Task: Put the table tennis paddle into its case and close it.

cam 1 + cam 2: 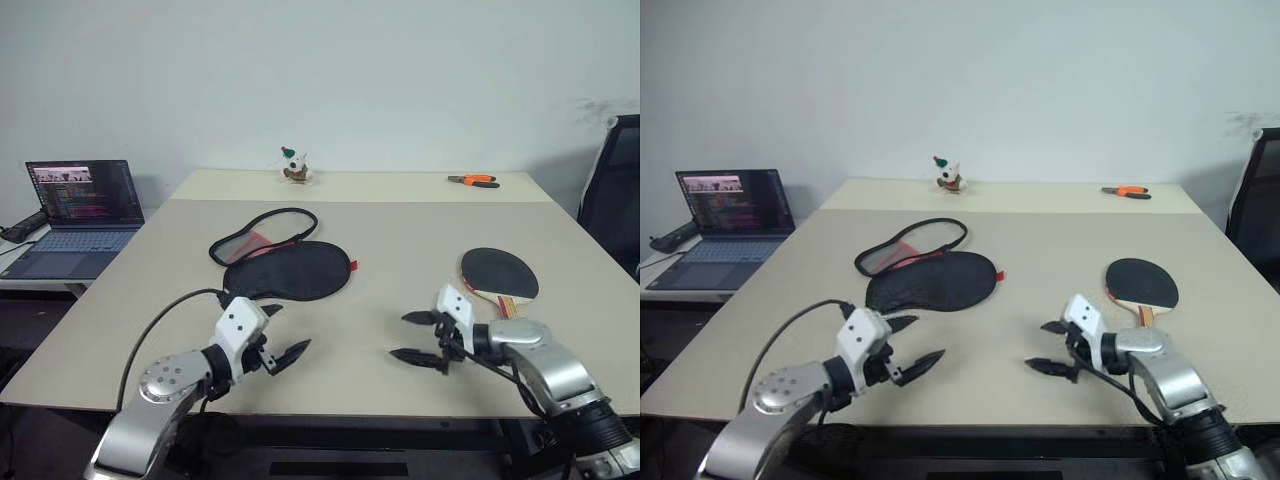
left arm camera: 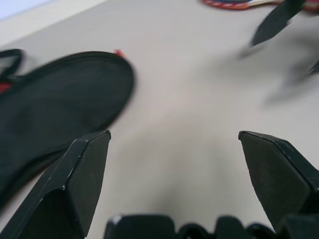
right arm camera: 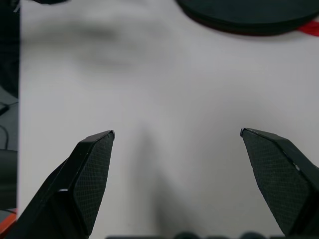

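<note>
Spreading beige beneath both wide-open pincers, left (image 1: 280, 334) and right (image 1: 412, 336), the table (image 1: 400, 225) meets a pale wall (image 1: 400, 80), laptop (image 1: 75, 215) beyond the left one.

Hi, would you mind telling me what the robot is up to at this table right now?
Nothing is being handled yet. The left pincer and the right pincer both hang open and empty over the near edge of the table. The case lies unzipped near the middle, its flap folded back. The table tennis paddle lies on the robot's right, apart from the case. The paddle has yet to go in. At the far edge are orange-handled pliers and a small figurine.
</note>
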### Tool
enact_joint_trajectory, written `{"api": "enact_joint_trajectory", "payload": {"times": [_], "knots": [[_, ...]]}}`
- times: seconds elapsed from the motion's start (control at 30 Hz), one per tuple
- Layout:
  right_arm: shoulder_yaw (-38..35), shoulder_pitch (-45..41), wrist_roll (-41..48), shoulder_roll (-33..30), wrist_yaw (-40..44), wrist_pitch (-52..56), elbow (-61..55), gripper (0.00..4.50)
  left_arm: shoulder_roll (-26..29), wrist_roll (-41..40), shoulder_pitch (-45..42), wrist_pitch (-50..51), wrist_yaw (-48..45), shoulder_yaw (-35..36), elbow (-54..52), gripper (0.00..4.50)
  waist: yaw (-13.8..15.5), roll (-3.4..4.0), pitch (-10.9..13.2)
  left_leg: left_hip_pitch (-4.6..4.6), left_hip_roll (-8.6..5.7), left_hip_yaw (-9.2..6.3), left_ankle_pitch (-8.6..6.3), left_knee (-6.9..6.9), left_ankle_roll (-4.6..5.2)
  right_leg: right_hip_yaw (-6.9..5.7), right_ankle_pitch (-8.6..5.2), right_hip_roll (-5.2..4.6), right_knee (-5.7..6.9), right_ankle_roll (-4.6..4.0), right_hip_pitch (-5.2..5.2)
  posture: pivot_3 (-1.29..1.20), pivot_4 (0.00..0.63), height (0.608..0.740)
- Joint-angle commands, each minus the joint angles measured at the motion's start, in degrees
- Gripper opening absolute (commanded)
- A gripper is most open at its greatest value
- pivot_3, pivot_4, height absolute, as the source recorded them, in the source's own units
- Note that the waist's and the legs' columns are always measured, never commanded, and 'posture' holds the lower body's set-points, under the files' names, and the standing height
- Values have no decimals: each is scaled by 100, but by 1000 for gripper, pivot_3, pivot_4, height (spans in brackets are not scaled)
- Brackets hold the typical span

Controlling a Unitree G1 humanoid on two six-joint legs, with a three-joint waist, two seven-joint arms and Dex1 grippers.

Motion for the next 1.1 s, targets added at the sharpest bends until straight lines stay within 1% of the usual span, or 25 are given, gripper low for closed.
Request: {"api": "enact_joint_trajectory", "payload": {"times": [0.03,0.33,0.43,0.57,0.67,0.73,0.8,0.93,1.1], "knots": [[-54,-22,-5,0,-99,-12,-325,4461,-19,-57,4,-120,-86,-33,-145,4500,2,0,0,0,0,0,0,0,0,0,0,0,0,0,0,0,150,740],[-156,64,193,-15,-320,460,-902,4461,24,-116,-83,-281,-266,112,174,4500,5,0,0,0,0,0,0,-1,0,0,0,0,0,0,-1,0,150,740],[-181,45,252,34,-430,618,-1067,4461,39,-67,-237,-350,-316,114,355,4500,10,0,0,0,0,-1,0,0,0,-1,0,0,-1,0,0,0,150,740],[-293,-63,313,130,-621,630,-1078,4461,117,-267,-680,-72,-572,170,763,4500,19,0,0,0,0,-2,0,0,0,-4,0,2,0,1,0,0,150,740],[-341,-31,338,251,-884,695,-1193,4461,211,-84,-978,-349,-707,148,1379,4500,19,0,0,0,-1,-1,0,0,0,-5,0,3,0,1,-1,0,150,740],[-425,33,457,225,-954,875,-1456,4461,340,27,-1236,-538,-948,53,1797,4500,11,0,0,0,0,1,0,-1,0,-3,0,5,1,1,-4,0,150,740],[-506,76,519,219,-1072,1044,-1667,4461,537,219,-1505,-916,-1220,-13,2399,4500,11,-2,1,-4,0,2,0,-1,0,-3,0,5,3,1,-11,0,150,740],[-671,90,690,186,-1269,1373,-1961,4461,858,615,-2183,-1749,-1433,0,3723,4500,15,-2,1,-5,-1,5,0,-1,0,-7,0,5,6,0,-16,0,150,740],[-679,-33,741,245,-1462,1561,-2041,4461,1079,782,-2837,-2303,-1884,-27,5177,4500,-6,-4,2,-8,-1,17,0,-3,1,-7,0,4,8,1,-25,0,150,740]]}}
